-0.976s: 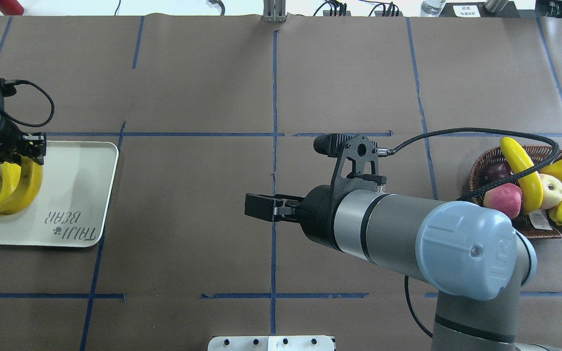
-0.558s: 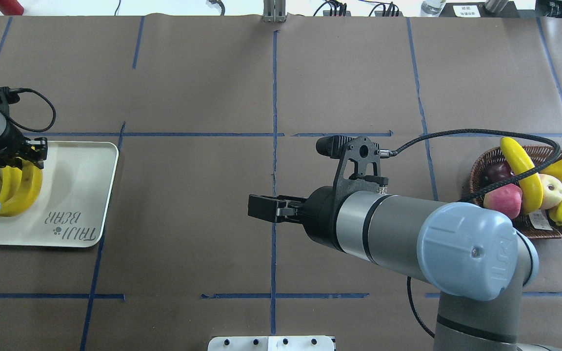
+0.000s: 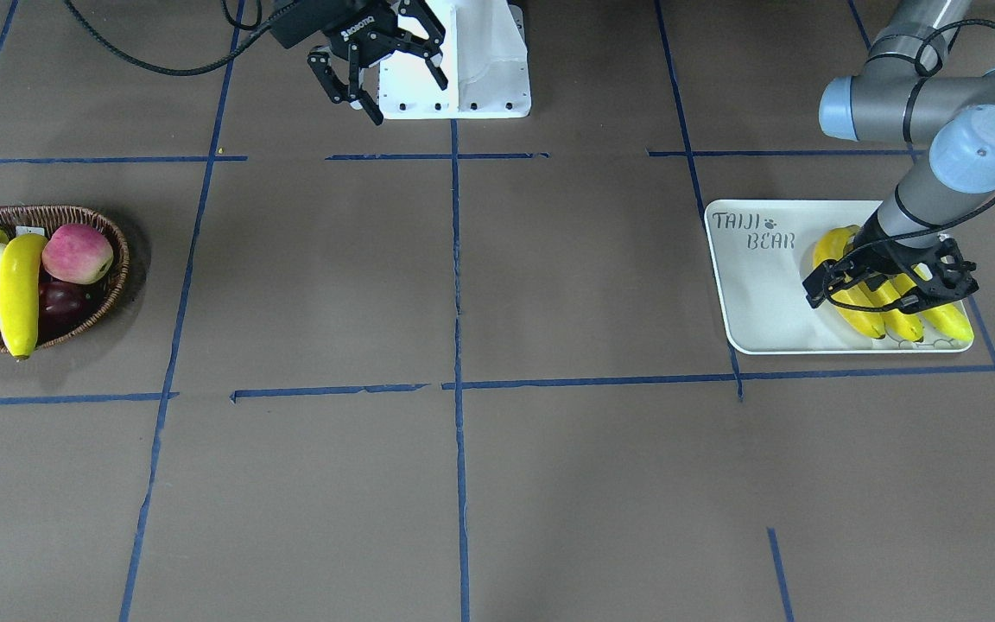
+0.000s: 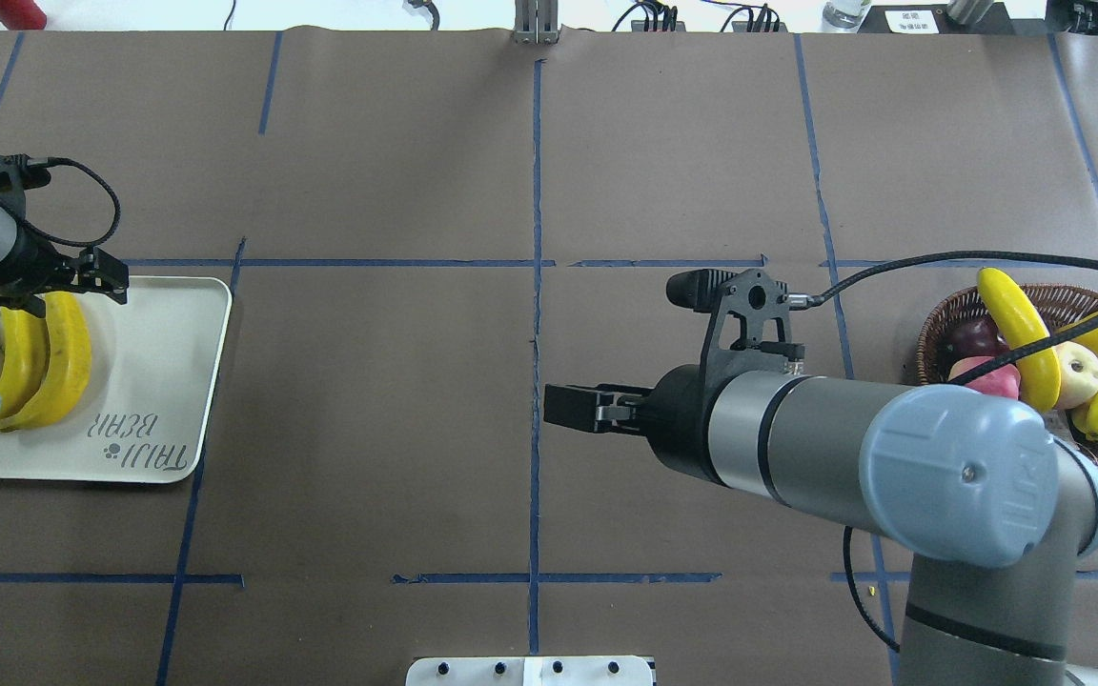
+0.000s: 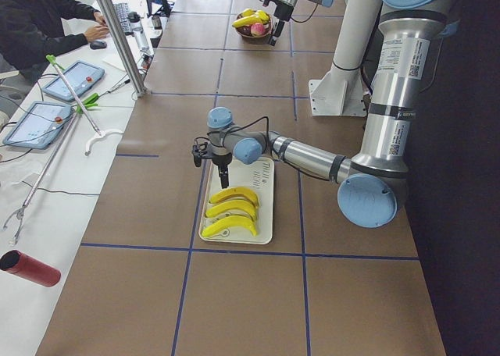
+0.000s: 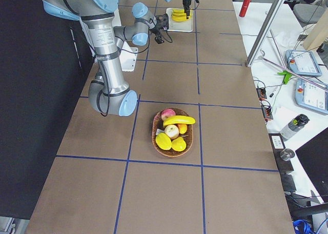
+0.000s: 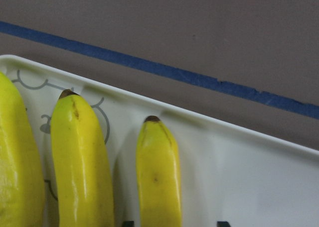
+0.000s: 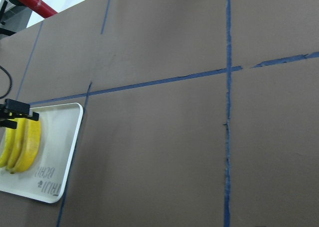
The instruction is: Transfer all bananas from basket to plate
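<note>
Brown paper marked with blue tape lines is spread over the table. The left gripper is held with its fingers spread and empty just above three bananas, which are laid side by side on the plate. One of them is seen between the fingertips in the wrist view. The right gripper is likewise spread and empty over the table's middle, well apart from the basket, where a fourth banana is propped across apples and other fruit. In the overhead view part of the basket's rim is hidden by the right arm, and the plate's outer end is cut off.
</note>
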You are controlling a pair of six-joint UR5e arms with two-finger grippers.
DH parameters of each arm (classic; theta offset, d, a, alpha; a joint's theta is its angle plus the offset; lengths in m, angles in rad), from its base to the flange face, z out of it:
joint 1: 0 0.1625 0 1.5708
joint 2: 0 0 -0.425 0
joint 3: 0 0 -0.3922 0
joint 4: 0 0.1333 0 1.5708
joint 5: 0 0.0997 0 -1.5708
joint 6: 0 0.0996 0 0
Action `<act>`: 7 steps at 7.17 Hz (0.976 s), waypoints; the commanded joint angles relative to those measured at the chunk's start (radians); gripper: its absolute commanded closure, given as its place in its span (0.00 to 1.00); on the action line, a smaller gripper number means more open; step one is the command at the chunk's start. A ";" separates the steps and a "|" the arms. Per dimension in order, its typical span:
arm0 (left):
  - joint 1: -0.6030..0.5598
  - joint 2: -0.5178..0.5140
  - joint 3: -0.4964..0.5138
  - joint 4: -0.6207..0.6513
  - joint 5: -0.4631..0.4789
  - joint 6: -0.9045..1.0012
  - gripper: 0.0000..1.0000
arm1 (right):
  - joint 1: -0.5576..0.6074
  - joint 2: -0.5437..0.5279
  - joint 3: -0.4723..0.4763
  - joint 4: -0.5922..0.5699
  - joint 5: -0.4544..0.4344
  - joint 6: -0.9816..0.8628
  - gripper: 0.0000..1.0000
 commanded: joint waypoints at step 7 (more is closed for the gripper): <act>0.109 -0.169 -0.276 0.215 0.012 -0.251 0.00 | 0.550 -0.496 -0.048 -0.161 0.508 -0.603 0.00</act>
